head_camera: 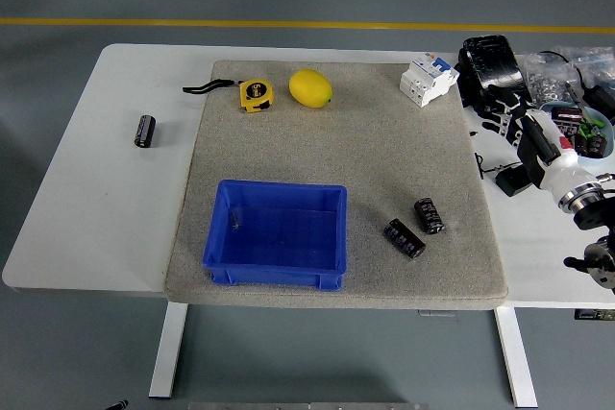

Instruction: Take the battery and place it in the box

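Note:
Two black cylindrical batteries lie on the grey mat (336, 141) at its front right: one battery (405, 238) nearer the box and a second battery (430, 215) just right of it. A third battery (144, 130) sits off the mat on the white table at the left. The blue box (277, 233) stands empty on the mat's front, left of the pair. My right hand (490, 84) hovers at the mat's back right corner, far behind the batteries, fingers relaxed and holding nothing. The left arm does not show.
At the mat's back edge are a yellow tape measure (255, 95), a yellow lemon-like fruit (310, 88) and a white circuit breaker (428, 78). Bags of small parts (567, 69) and a bowl (588, 132) crowd the table's back right.

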Action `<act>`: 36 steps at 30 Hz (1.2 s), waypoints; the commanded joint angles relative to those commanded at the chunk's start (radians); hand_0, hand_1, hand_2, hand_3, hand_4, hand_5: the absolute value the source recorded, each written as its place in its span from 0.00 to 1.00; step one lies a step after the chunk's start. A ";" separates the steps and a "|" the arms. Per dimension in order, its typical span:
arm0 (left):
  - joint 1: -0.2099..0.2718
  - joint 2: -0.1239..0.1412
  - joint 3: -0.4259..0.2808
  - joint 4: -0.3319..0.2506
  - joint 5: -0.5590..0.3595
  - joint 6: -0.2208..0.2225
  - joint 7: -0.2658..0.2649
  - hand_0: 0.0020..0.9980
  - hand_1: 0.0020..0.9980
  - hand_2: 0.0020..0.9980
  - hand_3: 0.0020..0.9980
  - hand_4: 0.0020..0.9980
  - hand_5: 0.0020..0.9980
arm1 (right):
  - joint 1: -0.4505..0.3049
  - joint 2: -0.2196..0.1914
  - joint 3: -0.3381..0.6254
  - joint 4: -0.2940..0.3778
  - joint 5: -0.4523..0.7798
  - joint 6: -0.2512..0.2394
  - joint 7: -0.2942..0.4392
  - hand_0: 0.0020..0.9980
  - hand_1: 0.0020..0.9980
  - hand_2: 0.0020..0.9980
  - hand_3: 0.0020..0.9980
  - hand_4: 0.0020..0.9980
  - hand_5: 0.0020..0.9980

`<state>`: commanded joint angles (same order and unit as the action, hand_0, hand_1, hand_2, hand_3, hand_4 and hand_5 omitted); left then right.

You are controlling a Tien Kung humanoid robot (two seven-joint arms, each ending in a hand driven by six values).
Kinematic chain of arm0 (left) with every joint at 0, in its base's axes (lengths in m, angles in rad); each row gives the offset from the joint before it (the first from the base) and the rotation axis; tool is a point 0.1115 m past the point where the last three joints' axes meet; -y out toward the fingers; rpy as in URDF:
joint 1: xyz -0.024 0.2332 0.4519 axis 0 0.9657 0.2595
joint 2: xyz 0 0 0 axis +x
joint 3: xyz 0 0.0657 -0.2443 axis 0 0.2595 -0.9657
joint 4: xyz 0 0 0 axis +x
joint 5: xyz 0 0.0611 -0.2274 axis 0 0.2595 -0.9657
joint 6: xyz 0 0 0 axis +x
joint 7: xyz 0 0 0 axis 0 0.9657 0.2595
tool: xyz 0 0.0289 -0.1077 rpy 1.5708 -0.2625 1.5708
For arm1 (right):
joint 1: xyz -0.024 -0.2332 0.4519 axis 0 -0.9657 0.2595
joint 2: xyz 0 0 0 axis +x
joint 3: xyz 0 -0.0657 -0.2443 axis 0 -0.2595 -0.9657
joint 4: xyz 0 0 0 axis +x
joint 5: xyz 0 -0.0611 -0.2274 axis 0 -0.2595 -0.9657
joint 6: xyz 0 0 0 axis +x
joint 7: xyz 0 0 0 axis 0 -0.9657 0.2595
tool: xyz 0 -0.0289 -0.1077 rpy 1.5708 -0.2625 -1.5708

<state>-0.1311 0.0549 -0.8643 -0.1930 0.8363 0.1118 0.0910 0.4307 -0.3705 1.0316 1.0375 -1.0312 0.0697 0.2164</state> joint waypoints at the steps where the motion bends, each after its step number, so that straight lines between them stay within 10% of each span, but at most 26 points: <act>1: 0.000 0.000 0.000 0.000 0.001 0.000 0.001 0.73 0.79 0.83 0.64 0.74 0.60 | 0.007 -0.004 -0.013 -0.006 -0.012 0.008 0.006 0.90 0.84 0.87 0.91 1.00 0.61; 3: 0.000 0.000 0.002 -0.001 0.003 0.000 0.002 0.73 0.79 0.83 0.64 0.74 0.60 | 0.022 -0.012 -0.039 -0.017 -0.038 0.024 0.021 0.90 0.84 0.87 0.91 1.00 0.61; 4: 0.000 0.000 0.002 -0.001 0.004 0.000 0.003 0.73 0.79 0.83 0.64 0.74 0.60 | 0.032 -0.016 -0.057 -0.024 -0.060 0.036 0.032 0.90 0.84 0.88 0.91 0.91 0.37; 12: 0.001 0.003 -0.009 -0.001 0.018 0.002 0.005 0.73 0.79 0.83 0.64 0.74 0.60 | 0.126 -0.066 -0.179 -0.052 -0.328 0.100 0.158 0.89 0.84 0.87 0.90 0.88 0.31; 23: -0.006 0.004 0.005 -0.002 0.006 0.001 0.004 0.73 0.79 0.83 0.64 0.74 0.60 | 0.203 -0.078 -0.261 -0.068 -0.574 0.057 0.239 0.84 0.80 0.83 0.86 0.86 0.18; 36: -0.012 0.005 0.020 -0.002 -0.020 0.005 0.000 0.72 0.79 0.82 0.64 0.74 0.60 | 0.214 -0.070 -0.315 -0.050 -0.657 0.079 0.245 0.83 0.79 0.82 0.86 0.86 0.16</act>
<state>-0.1430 0.0601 -0.8442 -0.1945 0.8165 0.1167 0.0912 0.6451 -0.4403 0.7162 0.9874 -1.6886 0.1487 0.4612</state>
